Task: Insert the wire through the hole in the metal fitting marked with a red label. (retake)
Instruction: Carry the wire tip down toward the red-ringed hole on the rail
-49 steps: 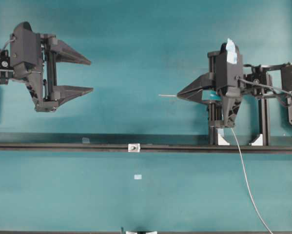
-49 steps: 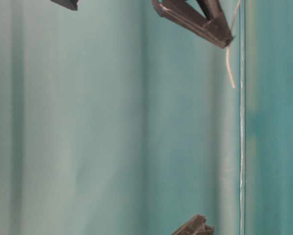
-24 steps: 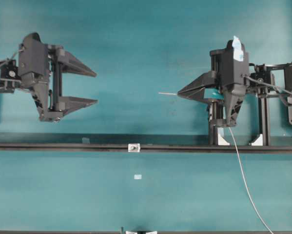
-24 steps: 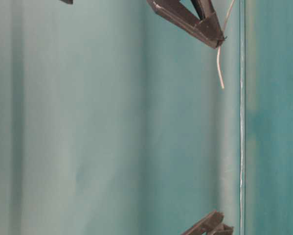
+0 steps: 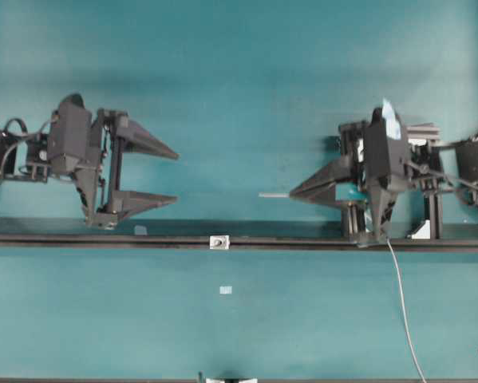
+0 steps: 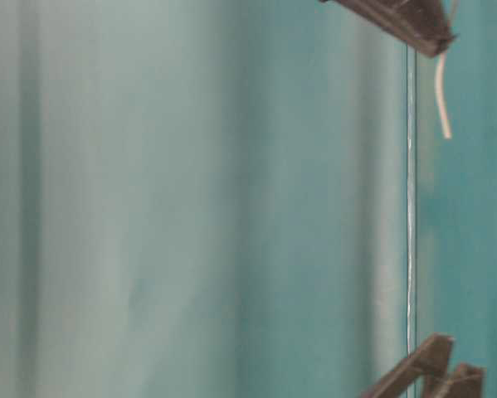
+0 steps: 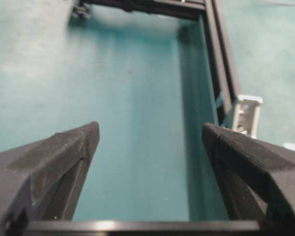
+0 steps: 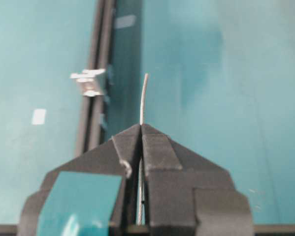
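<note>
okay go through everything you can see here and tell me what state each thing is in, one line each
left claw: open, nothing between its fingers.
right claw: shut on the wire.
wire: clamped near its tip, short end sticking out past the fingertips, the rest trailing behind over the table.
metal fitting: sitting on the black rail, not yet threaded.
small pale rectangle: lying flat on the table, untouched.
</note>
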Motion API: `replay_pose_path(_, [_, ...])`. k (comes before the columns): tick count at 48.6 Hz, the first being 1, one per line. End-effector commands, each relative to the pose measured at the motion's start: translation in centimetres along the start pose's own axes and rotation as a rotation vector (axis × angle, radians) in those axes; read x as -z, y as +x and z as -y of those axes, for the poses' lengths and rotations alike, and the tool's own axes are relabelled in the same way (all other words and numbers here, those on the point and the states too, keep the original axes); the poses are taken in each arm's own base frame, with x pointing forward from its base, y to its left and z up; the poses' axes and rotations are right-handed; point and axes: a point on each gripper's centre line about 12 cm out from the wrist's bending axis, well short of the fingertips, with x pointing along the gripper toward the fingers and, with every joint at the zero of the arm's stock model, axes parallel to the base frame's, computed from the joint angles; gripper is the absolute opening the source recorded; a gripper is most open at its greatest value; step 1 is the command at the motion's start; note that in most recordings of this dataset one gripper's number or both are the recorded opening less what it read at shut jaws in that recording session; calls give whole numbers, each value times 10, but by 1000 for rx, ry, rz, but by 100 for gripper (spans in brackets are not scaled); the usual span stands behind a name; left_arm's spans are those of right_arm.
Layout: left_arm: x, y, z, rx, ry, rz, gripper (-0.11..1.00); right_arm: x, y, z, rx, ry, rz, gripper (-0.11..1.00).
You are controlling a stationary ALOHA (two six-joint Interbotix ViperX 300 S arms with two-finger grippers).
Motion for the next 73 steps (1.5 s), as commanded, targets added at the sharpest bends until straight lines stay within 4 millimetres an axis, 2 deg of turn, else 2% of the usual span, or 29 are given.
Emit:
replay_pose_path(1, [-4,5,7,21,0,59,53,2,5,-8,-21,8,36,3])
replay_pose_path(18, [13,12,17,56,9,83,53,37,10,-31,6,-22,121,3])
replay_pose_path(34, [30,28,22,74,18,92,53,69,24,-51,42,-49,65,3])
replay_pose_path(48, [38,42,36,110,25,86,53,69,34,-53,46,-62,112,3])
replay_pose_path(73, [39,42,35,109,27,83,53,72,40,-50,70,-66,140,3])
